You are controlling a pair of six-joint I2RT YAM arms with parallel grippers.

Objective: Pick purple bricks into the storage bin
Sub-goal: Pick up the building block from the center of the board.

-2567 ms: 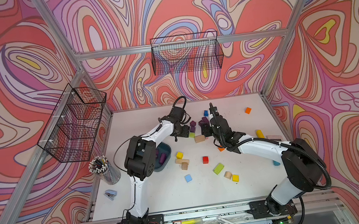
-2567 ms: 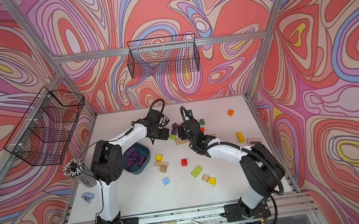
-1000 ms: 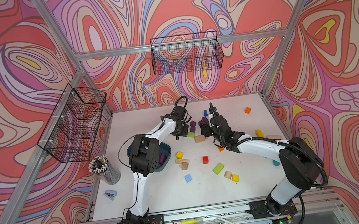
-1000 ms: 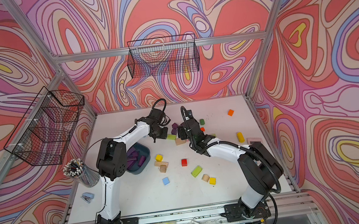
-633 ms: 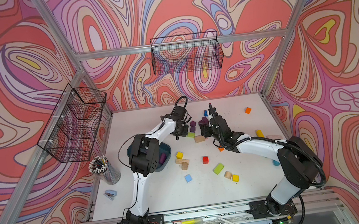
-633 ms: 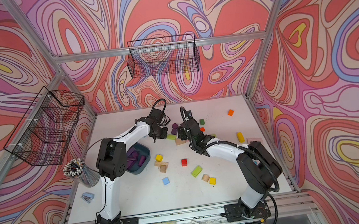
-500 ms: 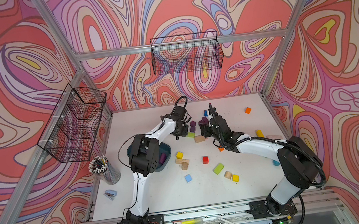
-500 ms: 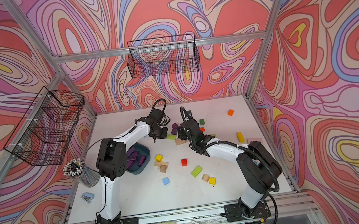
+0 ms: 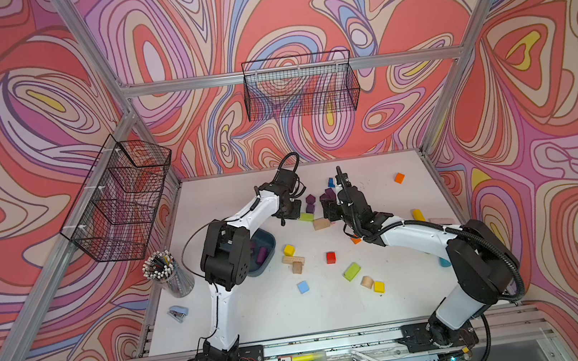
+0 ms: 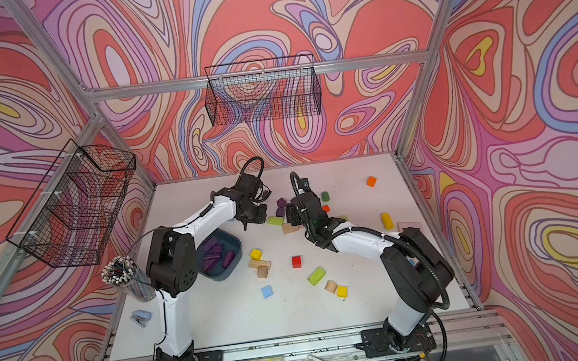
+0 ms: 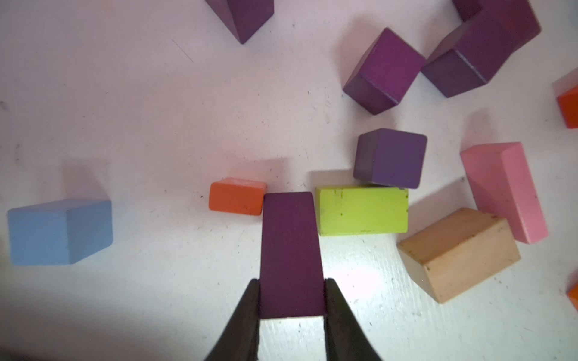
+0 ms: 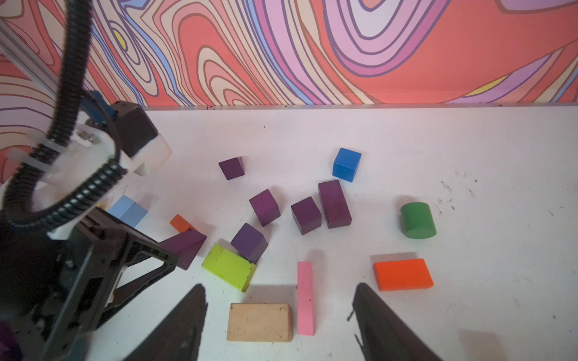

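The storage bin [image 10: 230,270] sits on the table [image 10: 296,315] beside the left arm's elbow, with several purple bricks [image 10: 214,252] lying in it. Farther back, the left tool [image 11: 292,298] is clamped narrow on one long purple brick [image 11: 289,243]. The brick's free end shows between a small orange block [image 11: 236,196] and a lime block [image 11: 362,211]. Near it, the right tool [image 12: 280,290] stands wide and holds nothing, above a tan block [image 12: 259,322] and a pink slab [image 12: 305,297]. Beyond them, five loose purple bricks [image 12: 306,215] lie on the table, apart from the bin.
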